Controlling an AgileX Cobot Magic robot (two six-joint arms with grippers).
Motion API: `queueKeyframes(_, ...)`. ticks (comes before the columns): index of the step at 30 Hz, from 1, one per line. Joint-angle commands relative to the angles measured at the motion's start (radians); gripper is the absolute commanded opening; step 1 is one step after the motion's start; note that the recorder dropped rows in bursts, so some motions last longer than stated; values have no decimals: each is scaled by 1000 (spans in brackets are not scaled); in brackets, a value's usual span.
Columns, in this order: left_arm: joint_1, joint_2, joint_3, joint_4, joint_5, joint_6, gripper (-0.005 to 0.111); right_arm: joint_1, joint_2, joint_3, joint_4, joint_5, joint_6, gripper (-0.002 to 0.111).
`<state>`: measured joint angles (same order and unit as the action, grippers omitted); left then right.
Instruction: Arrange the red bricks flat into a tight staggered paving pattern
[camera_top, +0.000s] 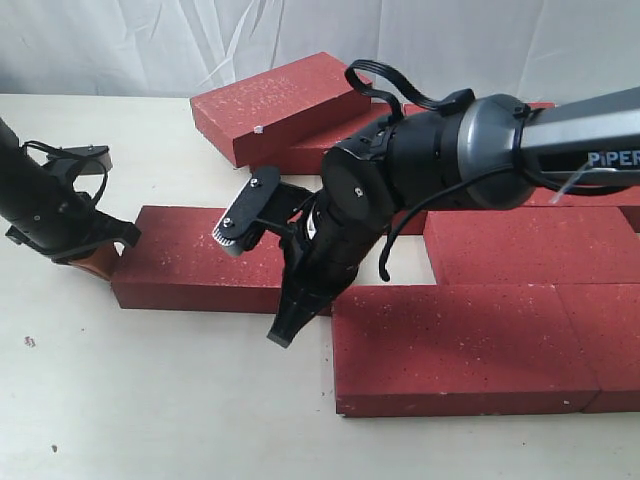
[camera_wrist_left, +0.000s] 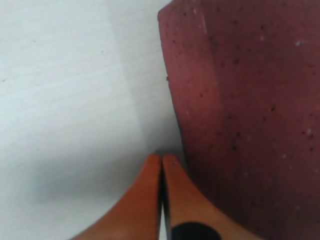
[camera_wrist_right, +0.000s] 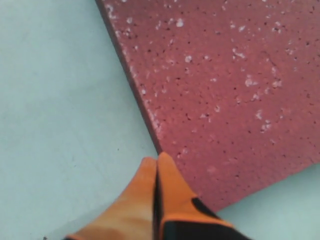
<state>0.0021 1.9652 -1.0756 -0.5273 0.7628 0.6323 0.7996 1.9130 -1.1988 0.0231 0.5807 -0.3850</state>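
Several dark-red bricks lie flat on the table. One brick (camera_top: 200, 262) lies apart at the left. A front-row brick (camera_top: 450, 345) butts against another (camera_top: 612, 340), and a middle-row brick (camera_top: 530, 245) lies behind them. A chipped brick (camera_top: 272, 100) rests askew at the back, overlapping one (camera_top: 320, 150) beneath it. My left gripper (camera_top: 100, 262) (camera_wrist_left: 161, 159) is shut and empty, its orange fingertips against the left brick's (camera_wrist_left: 240, 110) end. My right gripper (camera_top: 283, 335) (camera_wrist_right: 157, 161) is also shut and empty, its tip held above a brick's (camera_wrist_right: 225, 90) side edge near a corner.
The pale table (camera_top: 150, 400) stretches to the front and left of the bricks, with a small dark speck (camera_top: 30, 342) on it. A white cloth (camera_top: 120, 45) hangs behind. My right arm (camera_top: 450, 150) crosses over the middle of the bricks and hides some.
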Motion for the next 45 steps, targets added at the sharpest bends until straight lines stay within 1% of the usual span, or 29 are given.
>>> queueKeyframes(1,6,-11,0,23,16,-4,0,-1,-1,0,-23,5,-3,-1)
queueKeyframes(4,6,-11,0,27,25,-4,0,-1,-1,0,-23,13,-3,-1)
queueKeyframes(10,6,20,14,9,27,-4,0,-1,-33,0,117,5,-8,-1)
queueKeyframes(15,6,27,14,-18,33,-2,0,-1,-72,-2,150,10,-10,-1)
queueKeyframes(20,6,27,14,-39,43,1,0,-9,-116,-2,266,11,-10,-1)
queueKeyframes(24,6,27,14,-74,47,2,0,-27,-153,-4,295,12,12,-1)
queueKeyframes(30,6,27,14,-77,77,2,0,-75,-180,-4,311,14,75,-1)
queueKeyframes(36,6,27,14,-113,103,2,0,-99,-180,-4,322,17,75,-1)
queueKeyframes(41,6,31,14,-107,125,2,0,-101,-176,-4,326,17,75,-1)
queueKeyframes(45,6,31,14,-47,111,-5,0,-101,-174,-4,324,19,75,-1)
